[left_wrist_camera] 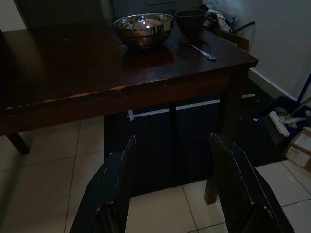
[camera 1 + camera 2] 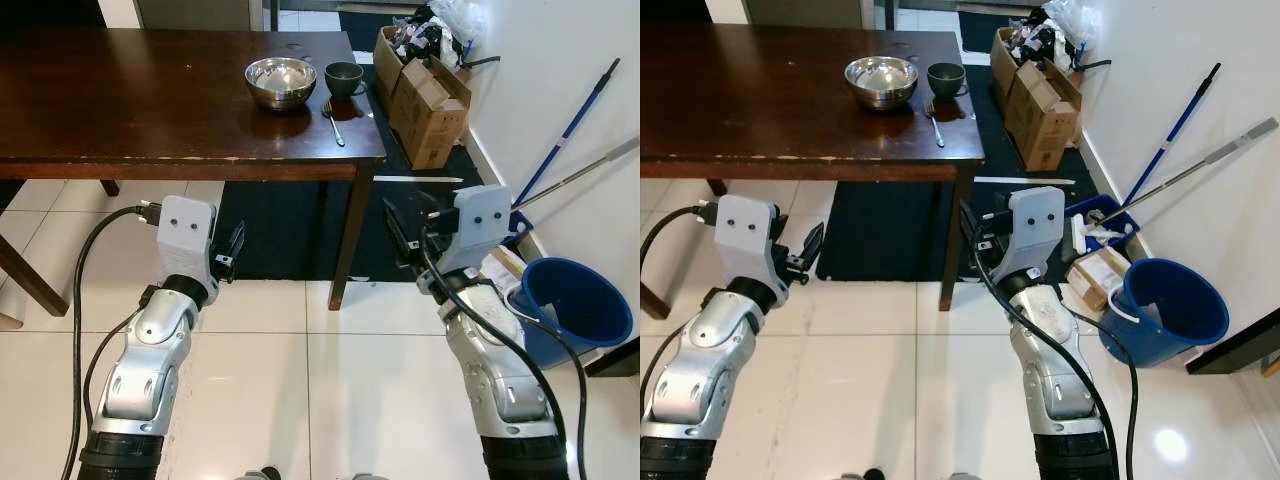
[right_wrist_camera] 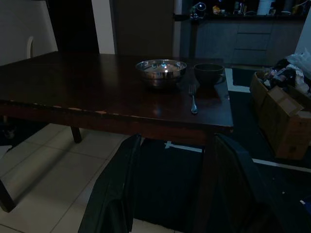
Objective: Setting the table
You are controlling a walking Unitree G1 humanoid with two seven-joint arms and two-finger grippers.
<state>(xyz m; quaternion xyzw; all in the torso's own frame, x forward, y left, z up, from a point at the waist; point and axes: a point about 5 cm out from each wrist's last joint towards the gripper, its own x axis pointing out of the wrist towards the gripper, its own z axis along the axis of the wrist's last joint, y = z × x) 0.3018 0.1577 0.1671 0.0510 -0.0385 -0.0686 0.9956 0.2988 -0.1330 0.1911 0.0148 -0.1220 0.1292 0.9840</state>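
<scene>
Dark wooden table (image 2: 150,90), its near edge chipped, with tiled floor (image 2: 300,400) open before it. Near its right corner: steel bowl (image 2: 281,81), dark cup (image 2: 343,78), fork (image 2: 333,121). Left gripper (image 2: 232,250) and right gripper (image 2: 398,238) hover below the edge, fingers spread, holding nothing.

My two arms are made of silver metal with rounded, shell-like segments, and near my body each one ends in a black ribbed cuff. Each wrist carries a pale grey boxy housing with two small dark screw holes on its face. A thick black cable loops from the left housing along the arm, and another thick black cable runs over the right forearm. My left gripper (image 2: 232,250) has two long black fingers (image 1: 116,187) with flat, slightly worn edges. My right gripper (image 2: 398,237) has the same pair of long black fingers (image 3: 114,194).
</scene>
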